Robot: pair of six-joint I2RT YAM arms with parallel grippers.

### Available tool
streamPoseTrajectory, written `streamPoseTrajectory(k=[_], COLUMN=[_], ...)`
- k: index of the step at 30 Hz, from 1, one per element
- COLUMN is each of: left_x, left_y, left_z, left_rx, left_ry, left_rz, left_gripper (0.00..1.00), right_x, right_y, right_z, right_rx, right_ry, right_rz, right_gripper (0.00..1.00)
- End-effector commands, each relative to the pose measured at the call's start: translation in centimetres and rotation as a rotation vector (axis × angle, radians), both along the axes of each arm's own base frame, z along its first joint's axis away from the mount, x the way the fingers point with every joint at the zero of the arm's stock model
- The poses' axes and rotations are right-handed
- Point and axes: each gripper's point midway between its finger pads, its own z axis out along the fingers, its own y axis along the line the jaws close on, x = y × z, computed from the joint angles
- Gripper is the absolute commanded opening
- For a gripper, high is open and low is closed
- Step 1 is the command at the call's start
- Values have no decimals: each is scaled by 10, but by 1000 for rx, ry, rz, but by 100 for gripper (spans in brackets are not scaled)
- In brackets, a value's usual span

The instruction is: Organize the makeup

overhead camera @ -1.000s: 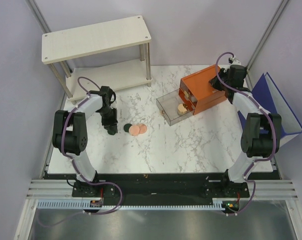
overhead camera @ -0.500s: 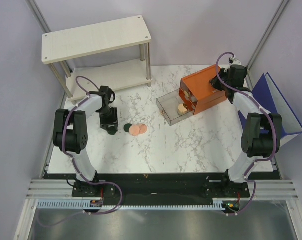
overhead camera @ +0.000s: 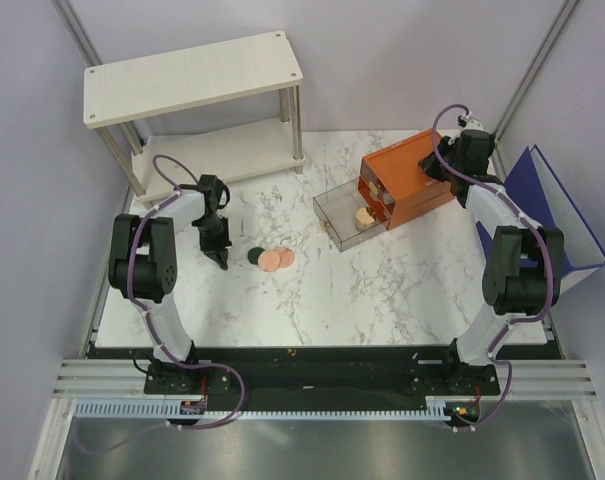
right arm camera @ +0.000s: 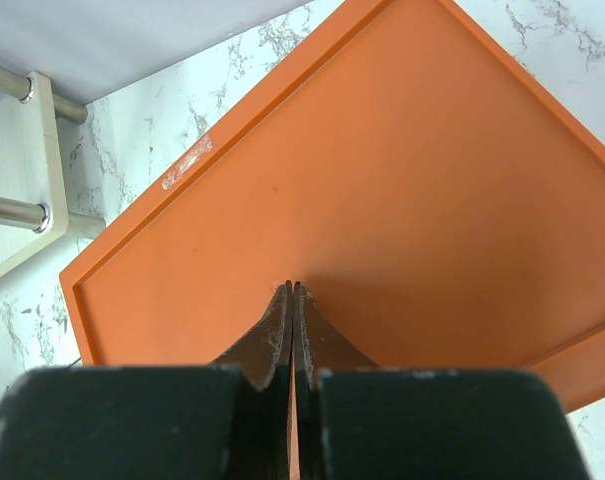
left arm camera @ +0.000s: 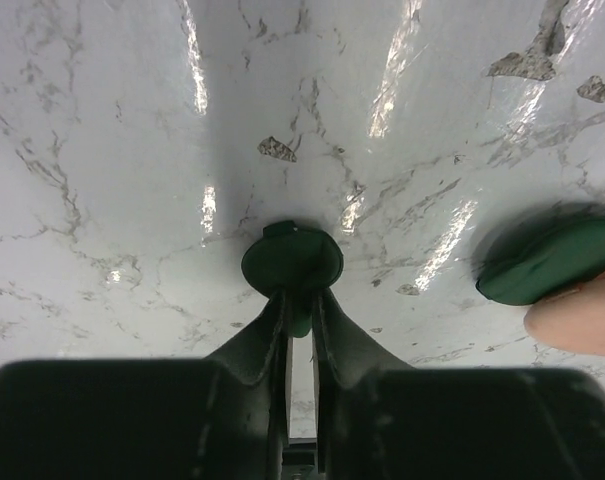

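Sorting barely begun: one small dark green round disc [left arm camera: 292, 262] is pinched in the left gripper [left arm camera: 299, 298], low over the table's left side.

The disc is flat, matte and round, and the nearly closed jaws hold it by its near edge; whether it rests on the surface or sits just above it cannot be told. Just to its right lie a second dark green disc [left arm camera: 544, 264] and a pair of overlapping peach-pink discs [overhead camera: 273, 261], loose on the white marble-patterned table [overhead camera: 382, 290]. Well apart, the clear plastic drawer [overhead camera: 332, 206] stands pulled out of the orange drawer box [overhead camera: 414, 172] with a round tan item [overhead camera: 363, 216] inside, so by my reading most pieces remain. The right gripper [right arm camera: 293, 288] has its jaws pressed together over the box top.
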Motion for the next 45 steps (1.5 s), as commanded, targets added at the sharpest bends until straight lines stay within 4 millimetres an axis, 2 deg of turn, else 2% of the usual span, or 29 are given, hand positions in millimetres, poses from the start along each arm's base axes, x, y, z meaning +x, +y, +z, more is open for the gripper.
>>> streamPoseTrajectory(k=[1, 5, 6, 8, 9, 11, 12, 13, 14, 16, 17, 19, 20, 21, 25, 29, 32, 35, 37, 40, 43, 45], left_x=[15, 34, 47, 57, 70, 80, 91, 96, 113, 118, 135, 142, 152, 152, 149, 130, 125, 122, 121, 121, 123, 127], left_y=[-17, -37, -51, -65, -83, -101, -120, -129, -144, -162, -178, -197, -210, -223, -261, -294, -311, -318, -319, -319, -315, -308], left_z=[2, 31, 46, 58, 75, 75, 94, 81, 102, 108, 115, 124, 127, 133, 134, 135, 137, 136, 133, 128, 129, 137], left_rx=[-68, -90, -107, -131, -170, -209, -254, -267, -296, -348, -375, -436, -467, -526, -660, -737, -790, -811, -812, -800, -788, -756], left_ry=[-48, -110, -160, -182, -224, -212, -243, -206, -265, -243, -275, -271, -291, -281, -256, -231, -220, -212, -204, -198, -214, -259], left_rz=[-57, -122, -152, -172, -190, -207, -235, -246, -275, -295, -306, -296, -302, -284, -295, -362, -376, -385, -384, -383, -391, -404], left_gripper=[12, 10, 10, 10, 11, 11, 11, 11, 11, 11, 11, 11, 11, 12, 14, 20, 22, 33, 44, 54, 56, 57], right_x=[-118, -116, -117, -115, -114, -111, -111, -108, -107, -106, -105, -105, -105, -105, -108, -109, -107, -105, -105, -106, -108, -109], right_y=[3, 4, 5, 5, 7, 7, 7, 8, 8, 9, 9, 9, 9, 9, 10, 10, 10, 11, 10, 10, 9, 10], right_z=[-154, -156, -157, -157, -158, -157, -157, -156, -156, -155, -155, -156, -157, -156, -159, -160, -162, -161, -161, -161, -162, -162], right_rx=[-28, -23, -22, -21, -19, -19, -17, -17, -15, -16, -16, -16, -18, -18, -16, -17, -15, -11, -15, -15, -17, -16], right_ry=[639, 640, 642, 641, 641, 635, 635, 629, 631, 628, 626, 628, 631, 629, 637, 641, 643, 642, 639, 642, 643, 645], right_rz=[3, -1, -1, -4, -3, -5, -7, -7, -9, -4, -4, -4, -3, -3, -3, 0, -1, -1, -2, -2, -4, -5], right_gripper=[0, 0, 0, 0, 0, 0, 0, 0, 0, 0, 0, 0, 0, 0, 0, 0, 0, 0, 0, 0, 0, 0])
